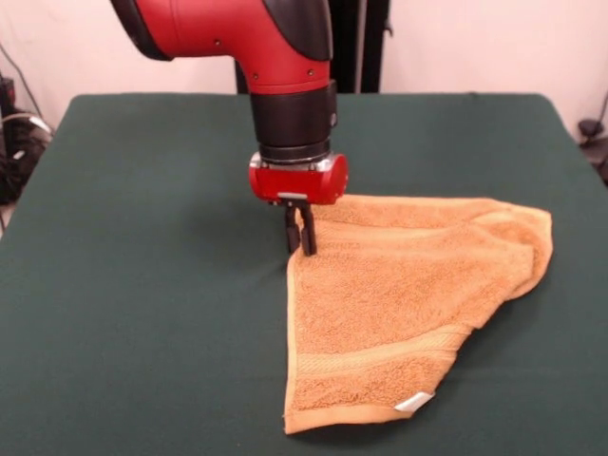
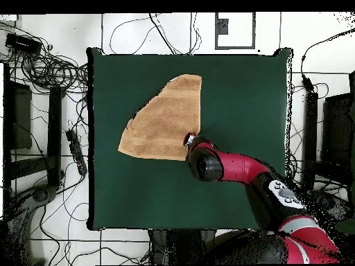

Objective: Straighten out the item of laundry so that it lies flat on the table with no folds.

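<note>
Nearest the front camera lies the towel's (image 1: 399, 304) lower hem, with a small white care tag (image 1: 414, 402) at its near corner; the cloth is an orange-tan terry square, but it does not show as a square now; one side is turned over on itself, so the outline reads as a rough triangle with a rounded, doubled lobe toward the picture's right edge; woven border bands run across the near part. It rests on the green table (image 1: 133, 313), a little off centre in the front view and well inside every edge. By the look of it, the towel will handle as something light, soft and limp; it should drape and drag rather than hold shape, the pile ought to grip the felt-like top somewhat, and nothing about it seems fragile; a pinch on a corner or a hem, rather than the middle, looks the best hold, and the folded-over lobe is likely the part to draw outward so the cloth opens flat. Farther back, the tool (image 1: 300, 233) hangs from the red and black arm at the towel's far corner; its two dark fingers (image 1: 309, 231) stand narrow, close together, tips down at the cloth's edge; the cloth is pinched between them. The overhead view agrees, with the arm's end at that corner.
</note>
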Controlling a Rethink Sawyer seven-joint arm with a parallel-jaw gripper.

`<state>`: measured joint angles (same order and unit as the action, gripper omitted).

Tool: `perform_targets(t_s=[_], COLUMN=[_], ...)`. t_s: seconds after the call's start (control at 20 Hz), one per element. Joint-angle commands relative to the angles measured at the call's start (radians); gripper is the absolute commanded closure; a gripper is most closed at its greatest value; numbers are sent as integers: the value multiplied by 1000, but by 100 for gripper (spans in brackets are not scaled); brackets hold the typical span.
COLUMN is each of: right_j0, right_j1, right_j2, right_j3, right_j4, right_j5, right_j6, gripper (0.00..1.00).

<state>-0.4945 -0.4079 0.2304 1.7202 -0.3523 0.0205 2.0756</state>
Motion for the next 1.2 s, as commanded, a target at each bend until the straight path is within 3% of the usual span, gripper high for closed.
perform_targets(t_s=[0.05, 0.15, 0.3, 0.4, 0.55, 0.7, 0.85, 1.2], right_j0=[81, 126, 147, 119, 62, 1, -50, -232], right_j1=[131, 53, -207, -352, -488, -568, -593, -575], right_j2=[64, 1, -77, -85, -73, -42, -12, 78], right_j3=[-71, -19, 130, 201, 280, 340, 354, 374], right_j4=[4, 49, 89, 105, 124, 140, 142, 110], right_j5=[-27, 12, 199, 318, 414, 453, 468, 447], right_j6=[83, 133, 142, 93, 33, 2, -31, -123], gripper=[100, 100, 100, 100, 100, 100, 100, 100])
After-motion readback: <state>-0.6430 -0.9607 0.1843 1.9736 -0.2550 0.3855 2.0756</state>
